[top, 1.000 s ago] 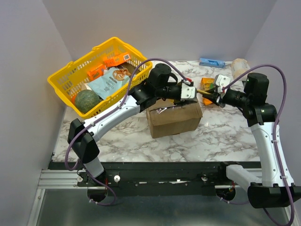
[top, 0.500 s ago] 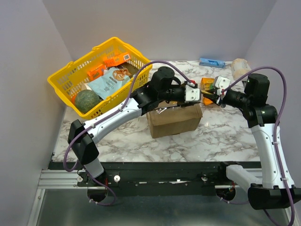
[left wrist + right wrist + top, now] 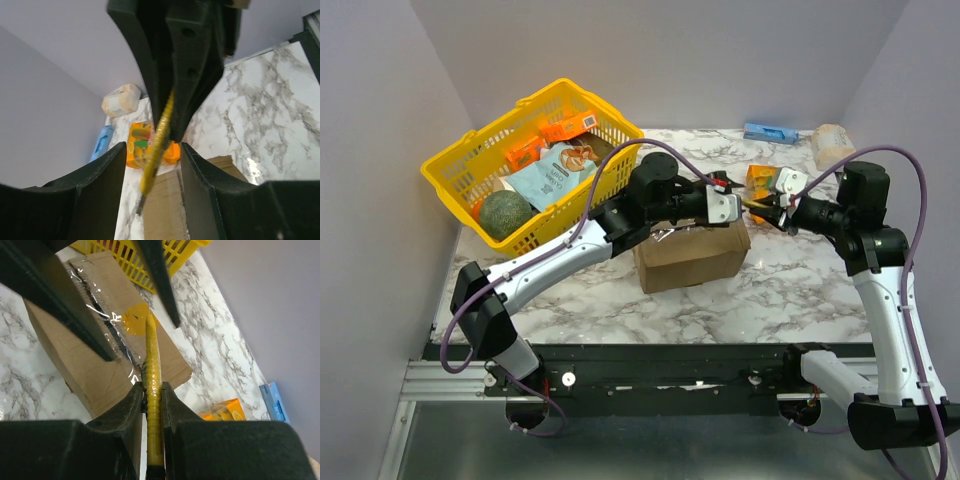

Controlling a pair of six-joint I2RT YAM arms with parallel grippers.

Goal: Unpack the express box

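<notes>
The express box [image 3: 690, 252] is a brown carton lying closed on the marble table, with clear tape and a yellow sticker [image 3: 136, 320] on top. My right gripper [image 3: 767, 205] is shut on a yellow utility knife [image 3: 152, 365], whose tip points over the box's taped top. My left gripper [image 3: 725, 205] hovers above the box's right end, open. In the left wrist view the knife [image 3: 157, 145] hangs between the left gripper's [image 3: 152, 147] spread fingers without visible contact, with the box [image 3: 167, 210] below. In the right wrist view, the left fingers [image 3: 65, 300] show as black bars over the box [image 3: 95, 375].
A yellow plastic basket [image 3: 450, 165] with groceries stands at the back left. An orange pack [image 3: 758, 178] lies just behind the grippers. A blue item [image 3: 770, 132] and a beige packet [image 3: 830, 145] lie at the back right. Walls close in on both sides.
My left gripper has barely moved, its open fingers flanking the knife, and the left arm's lower links have swung left. My right gripper has stayed nearly in place with the knife.
</notes>
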